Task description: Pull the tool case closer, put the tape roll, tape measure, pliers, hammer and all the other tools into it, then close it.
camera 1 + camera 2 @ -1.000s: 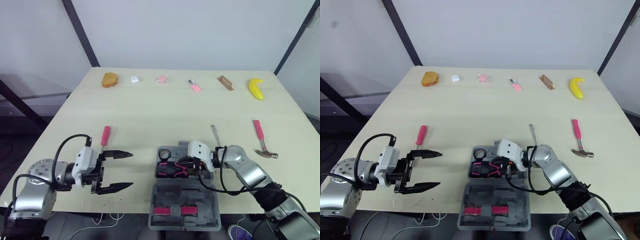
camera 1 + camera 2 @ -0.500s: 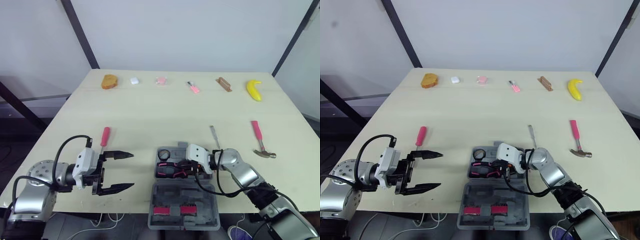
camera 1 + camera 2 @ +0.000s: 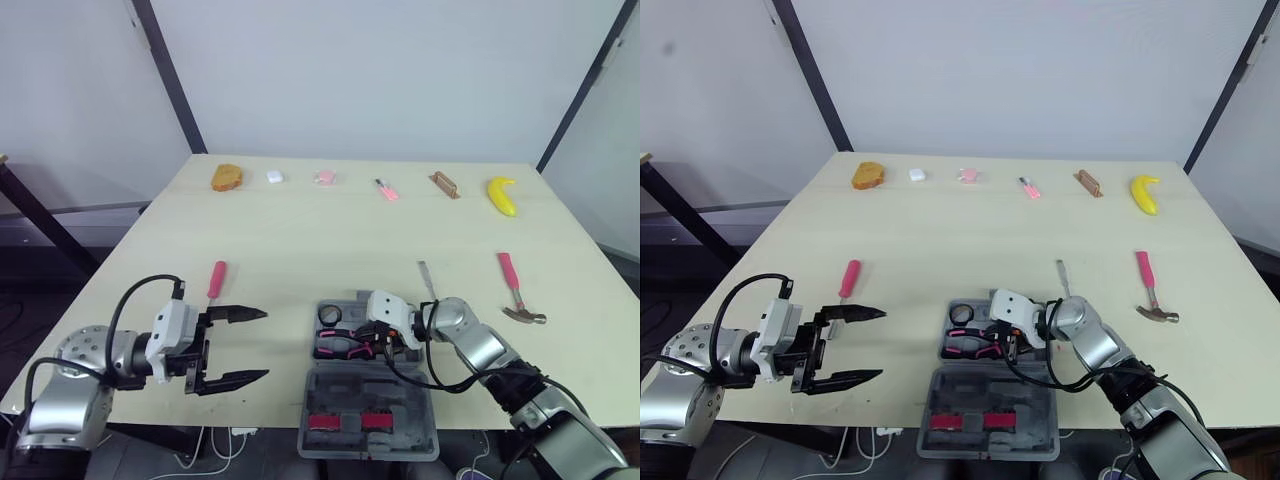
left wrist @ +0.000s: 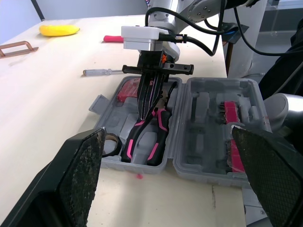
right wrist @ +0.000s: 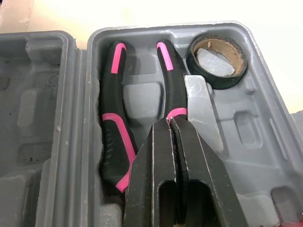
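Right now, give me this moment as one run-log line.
tool case: open | pliers, tape roll: inside | right gripper: shut, over pliers | left gripper: open | hammer: on table

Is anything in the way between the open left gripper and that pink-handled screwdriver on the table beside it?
Nothing visible. The left gripper hovers open above the table, and the pink-handled screwdriver lies on bare surface just beyond its far finger, with no other thing between them.
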Controlling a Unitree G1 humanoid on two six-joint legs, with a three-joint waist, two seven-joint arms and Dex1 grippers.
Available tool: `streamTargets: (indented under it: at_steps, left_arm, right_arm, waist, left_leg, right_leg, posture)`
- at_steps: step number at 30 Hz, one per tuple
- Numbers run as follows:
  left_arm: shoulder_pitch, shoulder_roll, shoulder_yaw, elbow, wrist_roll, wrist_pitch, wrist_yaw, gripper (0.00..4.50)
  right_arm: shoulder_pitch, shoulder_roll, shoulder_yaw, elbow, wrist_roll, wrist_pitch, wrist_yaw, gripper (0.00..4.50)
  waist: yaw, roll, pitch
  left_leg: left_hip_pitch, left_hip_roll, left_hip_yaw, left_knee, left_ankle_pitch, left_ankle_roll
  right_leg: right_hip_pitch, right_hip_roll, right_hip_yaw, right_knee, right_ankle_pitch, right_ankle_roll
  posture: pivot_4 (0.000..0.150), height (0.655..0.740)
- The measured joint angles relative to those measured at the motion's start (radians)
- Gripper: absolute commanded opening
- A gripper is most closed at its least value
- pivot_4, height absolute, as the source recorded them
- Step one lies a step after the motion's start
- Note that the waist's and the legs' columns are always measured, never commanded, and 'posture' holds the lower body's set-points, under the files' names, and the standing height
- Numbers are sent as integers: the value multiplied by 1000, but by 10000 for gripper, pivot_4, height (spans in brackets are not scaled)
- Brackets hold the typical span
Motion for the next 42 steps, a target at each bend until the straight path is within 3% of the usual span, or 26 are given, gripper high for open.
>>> streamTargets:
  at_steps: [7, 13, 26, 29, 36, 42]
  left_arm:
    - [28, -1, 0, -19, 0, 22, 17, 45000]
    - [57, -25, 38, -20, -21, 66, 78, 45000]
    - [231, -171, 276, 88, -40, 58, 287, 45000]
    - [240, -196, 314, 132, -40, 42, 318, 45000]
    - [278, -272, 427, 260, -39, 4, 444, 45000]
    - [280, -283, 426, 326, -16, -25, 479, 45000]
  right_arm:
    - [68, -7, -82, -66, 46, -32, -8, 350]
    - [214, -57, -299, -197, 207, -124, -24, 350]
    - [595, -161, -756, -269, 391, -253, -123, 350]
    - [653, -160, -835, -243, 415, -287, -142, 8767]
    - [844, -106, -1069, -170, 526, -363, -198, 44515]
    - [881, -88, -1117, -111, 572, -374, -197, 44515]
  waist:
    - [3, 4, 11]
    - [0, 8, 16]
    - [0, 6, 25]
    - [1, 5, 26]
    - [0, 4, 26]
    - [-2, 3, 27]
  left_leg:
    - [-6, -1, 0, 0, 0, 0]
    - [-34, -2, -1, 2, 0, 0]
    - [-34, -2, -1, 2, 0, 0]
    - [-34, -2, -1, 3, 0, 0]
    - [-34, -2, 1, 2, 0, 0]
    - [-28, -1, 2, 2, 0, 0]
  right_leg:
    - [-4, -2, 0, -2, 0, 1]
    - [-29, -2, -1, 1, 4, 6]
    - [-29, -1, -1, -1, 3, 6]
    - [-28, -1, 0, -1, 3, 6]
    - [-28, -2, 1, -2, 2, 7]
    - [-25, -1, 3, -1, 0, 2]
  posture:
    - [1500, 7400]
    - [1500, 7400]
    - [1500, 7400]
    - [1500, 7400]
    - [1500, 7400]
    - [1500, 7400]
